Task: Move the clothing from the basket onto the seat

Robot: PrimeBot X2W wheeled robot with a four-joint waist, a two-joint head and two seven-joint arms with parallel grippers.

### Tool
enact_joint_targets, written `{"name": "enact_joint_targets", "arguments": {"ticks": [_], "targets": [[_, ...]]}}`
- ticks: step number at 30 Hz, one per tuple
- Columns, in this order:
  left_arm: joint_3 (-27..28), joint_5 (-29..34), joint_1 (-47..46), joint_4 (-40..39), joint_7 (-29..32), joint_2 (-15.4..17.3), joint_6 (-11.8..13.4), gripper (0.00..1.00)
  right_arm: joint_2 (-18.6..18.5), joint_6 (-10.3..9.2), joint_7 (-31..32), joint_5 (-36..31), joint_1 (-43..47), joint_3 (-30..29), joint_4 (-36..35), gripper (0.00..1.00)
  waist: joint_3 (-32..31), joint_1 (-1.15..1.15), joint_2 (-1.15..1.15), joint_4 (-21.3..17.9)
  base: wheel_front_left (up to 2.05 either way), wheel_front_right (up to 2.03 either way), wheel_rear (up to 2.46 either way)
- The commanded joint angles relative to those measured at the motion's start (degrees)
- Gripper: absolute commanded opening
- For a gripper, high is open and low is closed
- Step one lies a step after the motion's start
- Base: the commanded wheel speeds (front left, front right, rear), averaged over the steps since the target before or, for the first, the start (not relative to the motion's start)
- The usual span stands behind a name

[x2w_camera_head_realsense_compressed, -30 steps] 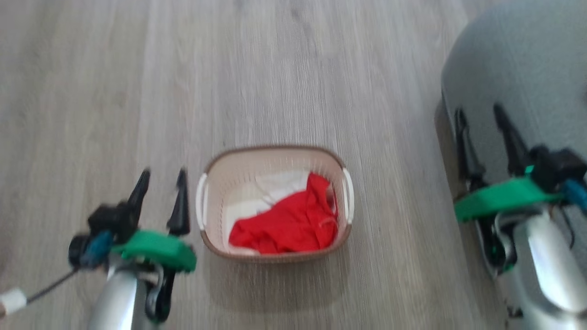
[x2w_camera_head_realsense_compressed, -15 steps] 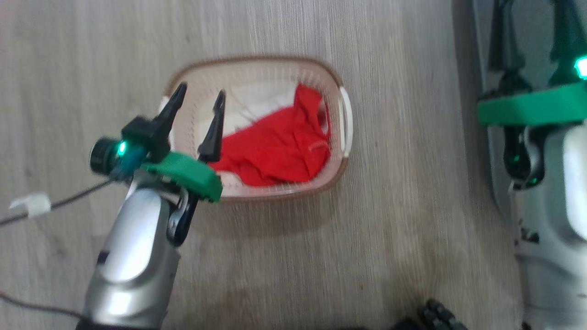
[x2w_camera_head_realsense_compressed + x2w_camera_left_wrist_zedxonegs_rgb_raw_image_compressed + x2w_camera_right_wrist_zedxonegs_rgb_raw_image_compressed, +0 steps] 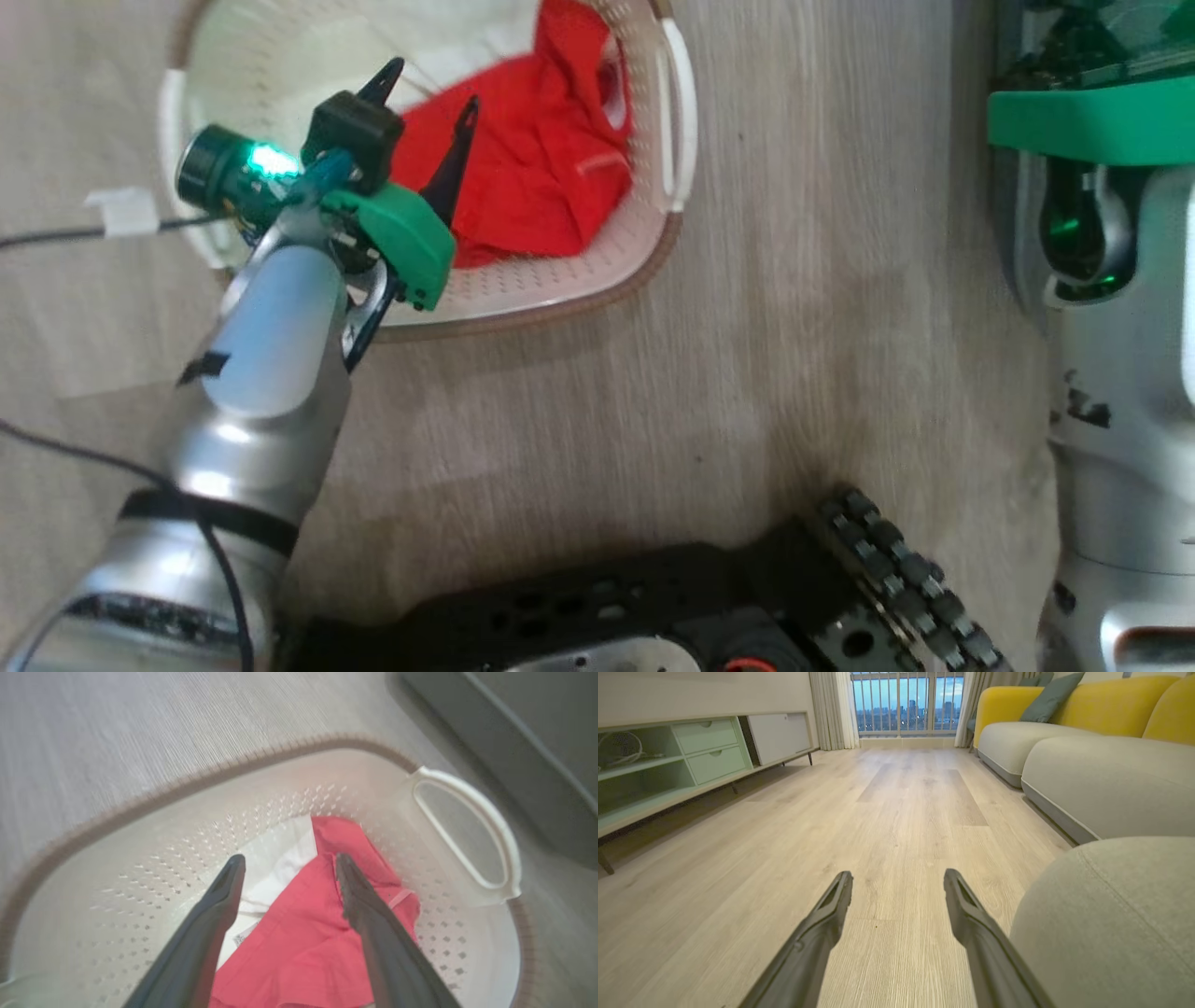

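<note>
Left hand, fingers wide apart and empty, hangs over the red clothing heaped toward 3 o'clock inside the basket on the floor, while the right hand, equally wide and empty, hovers with the seat at its 4 o'clock.
</note>
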Motion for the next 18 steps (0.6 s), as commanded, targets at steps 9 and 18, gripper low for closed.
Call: {"name": "enact_joint_targets", "arguments": {"ticks": [9,18], "targets": [[-7.4,2.9,-9.7,16.9,1.2,2.0,-0.1,1.0,1.3,-0.02,-0.4,1.5,1.0,2.1,-2.2,1.0,7.6,-0.02,0.0,-5.9,0.0,0.0,0.0],[-9.1,3.3,-14.5,26.8,8.7,0.5,1.4,1.0,1.3,-0.02,-0.4,1.4,3.0,1.7,-3.0,1.0,8.1,-0.02,0.0,-6.1,0.0,0.0,0.0]]}}
